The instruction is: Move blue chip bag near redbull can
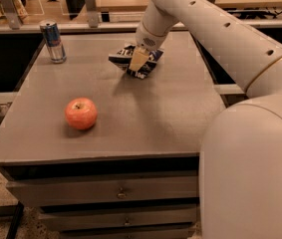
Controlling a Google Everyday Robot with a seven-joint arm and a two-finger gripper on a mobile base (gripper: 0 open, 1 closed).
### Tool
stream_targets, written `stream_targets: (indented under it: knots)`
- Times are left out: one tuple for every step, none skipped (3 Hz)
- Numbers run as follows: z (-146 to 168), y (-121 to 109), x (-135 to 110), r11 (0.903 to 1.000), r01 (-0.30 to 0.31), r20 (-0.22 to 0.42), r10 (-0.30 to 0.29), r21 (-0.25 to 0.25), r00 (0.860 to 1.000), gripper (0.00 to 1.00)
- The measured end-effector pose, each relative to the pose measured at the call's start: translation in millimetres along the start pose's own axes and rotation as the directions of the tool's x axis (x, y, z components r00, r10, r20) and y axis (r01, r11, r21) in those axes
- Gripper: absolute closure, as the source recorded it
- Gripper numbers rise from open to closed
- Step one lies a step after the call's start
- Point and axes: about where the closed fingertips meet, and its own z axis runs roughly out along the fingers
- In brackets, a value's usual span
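The gripper point(138, 61), hanging over the far middle of the desk point(175, 118), is grasping, by the look of it. The move is going best if it is travelling left at a low height with a firm hold, since crumpled foil slips, and stopping short of the can so as not to tip it. The gripper is pinching the blue chip bag point(149, 66), closed on its top; the bag seems to be still resting on the surface. The redbull can point(53, 41) is standing upright at the far left, well apart. The apple point(80, 113) is lying nearer, out of the path.
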Motion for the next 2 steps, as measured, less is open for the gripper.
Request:
stream_targets:
  knots:
    - [-6,-6,-19,0.9991,0.031,0.048,-0.033,0.027,0.998,1.00]
    - [-26,-13,-56,0.9914,0.094,0.093,-0.102,0.091,0.990,1.00]
